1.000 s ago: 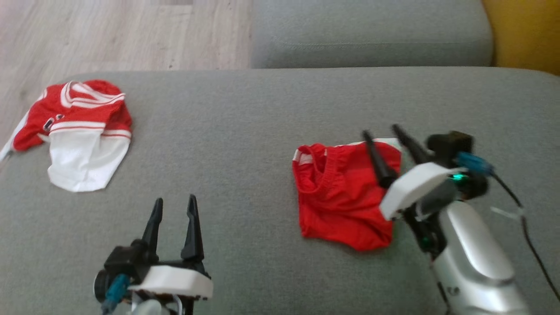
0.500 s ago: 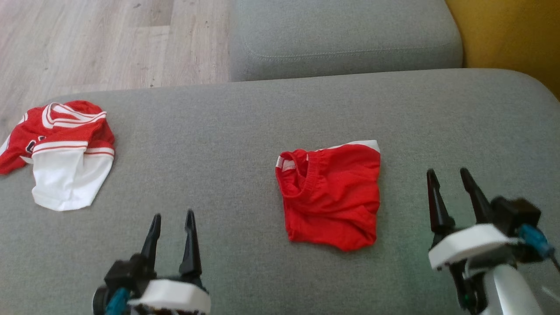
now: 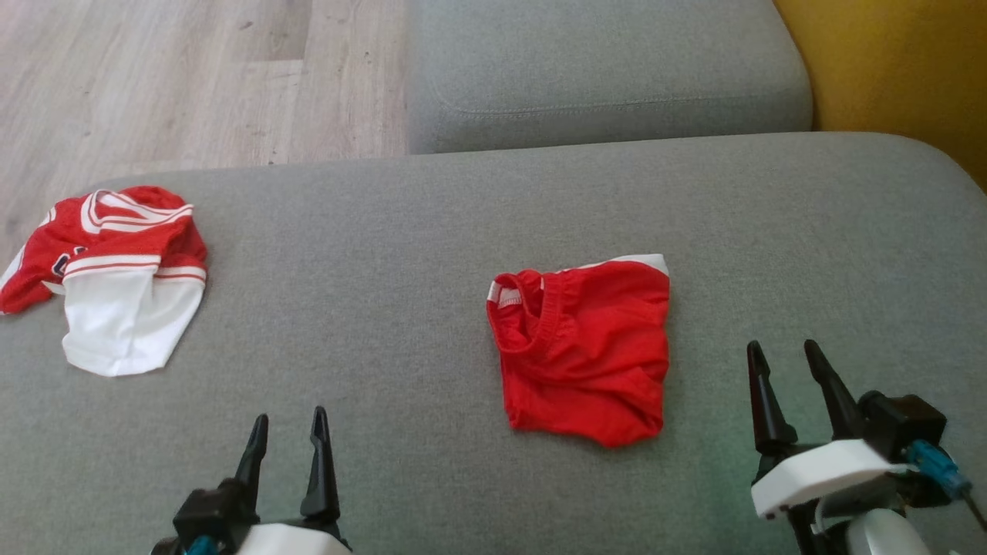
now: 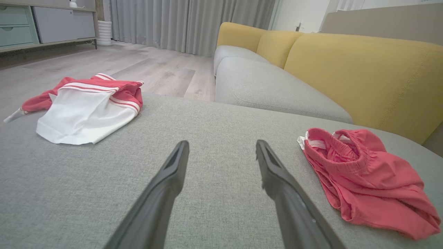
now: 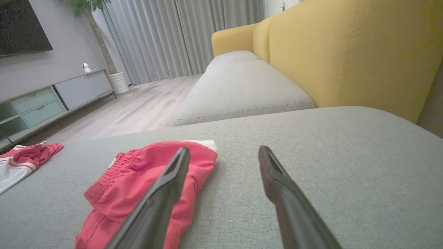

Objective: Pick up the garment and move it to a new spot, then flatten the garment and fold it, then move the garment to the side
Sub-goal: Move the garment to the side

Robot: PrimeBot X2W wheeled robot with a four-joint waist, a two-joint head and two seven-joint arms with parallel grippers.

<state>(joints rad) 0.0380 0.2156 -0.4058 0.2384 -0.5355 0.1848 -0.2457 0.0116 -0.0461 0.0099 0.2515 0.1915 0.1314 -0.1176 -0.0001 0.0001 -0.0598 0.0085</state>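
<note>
A red garment (image 3: 586, 354) with an elastic waistband lies folded into a compact square on the grey cushion (image 3: 432, 231), right of centre; it also shows as the red garment (image 4: 363, 176) and the red garment (image 5: 138, 180) in the wrist views. My right gripper (image 3: 780, 347) stands open just right of it, apart from the cloth, with nothing between its fingers (image 5: 277, 180). At the lower left, well clear of the garment, my left gripper (image 3: 289, 416) is open and holds nothing, as the left wrist view of that gripper (image 4: 222, 143) confirms.
A red-and-white jersey (image 3: 123, 270) lies crumpled at the cushion's left edge. Beyond the cushion are a second grey seat (image 3: 601, 69), a yellow backrest (image 3: 902, 69) to the right and wood floor (image 3: 154, 69) at the far left.
My right gripper has drawn back from over the red garment to the lower right, open and holding nothing. The camera has shifted too. The garment stays in place.
</note>
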